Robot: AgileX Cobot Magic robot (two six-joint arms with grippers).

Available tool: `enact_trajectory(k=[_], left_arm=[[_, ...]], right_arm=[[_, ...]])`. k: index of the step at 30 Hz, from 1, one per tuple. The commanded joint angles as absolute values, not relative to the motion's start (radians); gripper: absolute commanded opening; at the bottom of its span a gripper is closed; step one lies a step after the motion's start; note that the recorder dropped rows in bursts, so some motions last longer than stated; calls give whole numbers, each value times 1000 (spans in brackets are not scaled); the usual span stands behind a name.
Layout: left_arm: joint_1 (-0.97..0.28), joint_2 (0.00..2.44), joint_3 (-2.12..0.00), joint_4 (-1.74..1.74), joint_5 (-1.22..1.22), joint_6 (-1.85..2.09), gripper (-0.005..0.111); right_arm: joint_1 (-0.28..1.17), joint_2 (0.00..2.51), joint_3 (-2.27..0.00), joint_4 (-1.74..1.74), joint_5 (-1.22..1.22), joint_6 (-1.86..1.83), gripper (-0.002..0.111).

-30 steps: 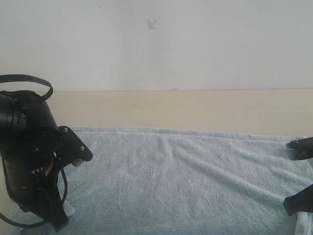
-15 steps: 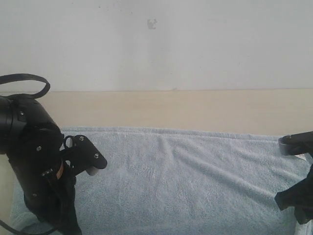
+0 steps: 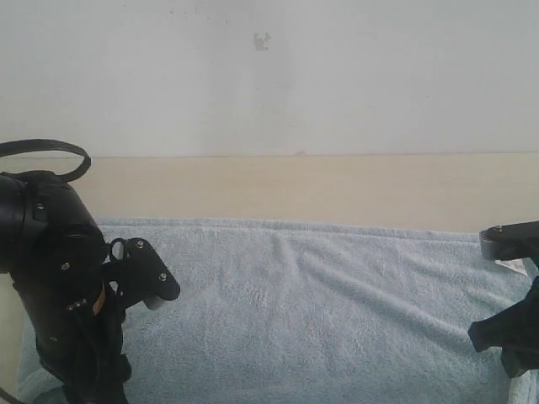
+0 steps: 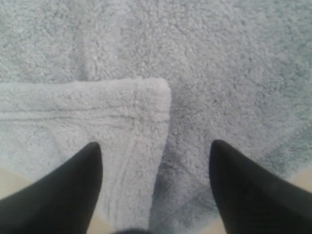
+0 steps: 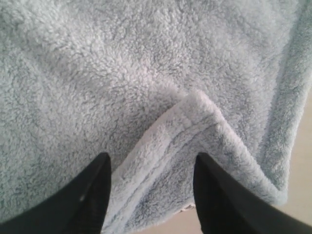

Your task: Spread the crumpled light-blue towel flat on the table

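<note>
The pale-blue towel (image 3: 312, 303) lies spread wide over the beige table (image 3: 320, 189), with soft creases near its middle. My left gripper (image 3: 139, 337) stands open over the towel's left end. In the left wrist view that gripper (image 4: 155, 148) straddles a folded-over hemmed corner (image 4: 112, 117) lying on the towel. At the towel's right end my right gripper (image 3: 498, 288) is open too. In the right wrist view it (image 5: 152, 158) straddles another turned-over hemmed corner (image 5: 190, 126). A small white label (image 3: 510, 265) shows beside its upper finger. Neither gripper holds cloth.
A white wall (image 3: 269, 76) rises behind the table's far edge. Bare tabletop runs as a strip between the towel and the wall. A black cable loop (image 3: 42, 150) arches over the left arm. Slivers of table (image 5: 302, 185) show past the towel's edge.
The left gripper has shifted a little to the right and lower over the towel's left end. The right gripper has moved inward from the frame's right edge. The towel's left edge has settled flatter.
</note>
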State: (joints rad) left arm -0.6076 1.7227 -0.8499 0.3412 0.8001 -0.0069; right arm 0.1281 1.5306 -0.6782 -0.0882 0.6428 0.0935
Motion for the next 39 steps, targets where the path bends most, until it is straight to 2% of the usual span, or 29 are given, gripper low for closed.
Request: enact_trajectory(k=[1, 4, 8, 10, 16, 21, 27, 34, 39], left_arm=[[-614, 1734, -834, 383, 762, -29, 62], [-614, 1761, -819, 400, 751, -29, 62], [-614, 1786, -816, 438, 799, -36, 56], [-614, 1786, -816, 454, 811, -70, 46], [-614, 1786, -821, 494, 867, -141, 5], [-614, 1786, -821, 494, 868, -141, 4], [-614, 1786, -821, 482, 868, -141, 4], [-614, 1786, -821, 480, 868, -141, 4], [-614, 1786, -821, 447, 871, -141, 4]], right_arm=[[120, 1526, -676, -86, 636, 99, 50], [120, 1528, -674, -123, 637, 102, 50], [120, 1548, -668, -331, 700, 321, 50], [120, 1548, -668, -381, 687, 409, 50], [120, 1548, -668, -454, 618, 409, 50], [109, 1548, -668, -469, 592, 409, 50], [20, 1548, -668, -416, 592, 407, 50], [-2, 1550, -668, -129, 538, 57, 50], [-2, 1622, -668, -128, 524, 49, 50]])
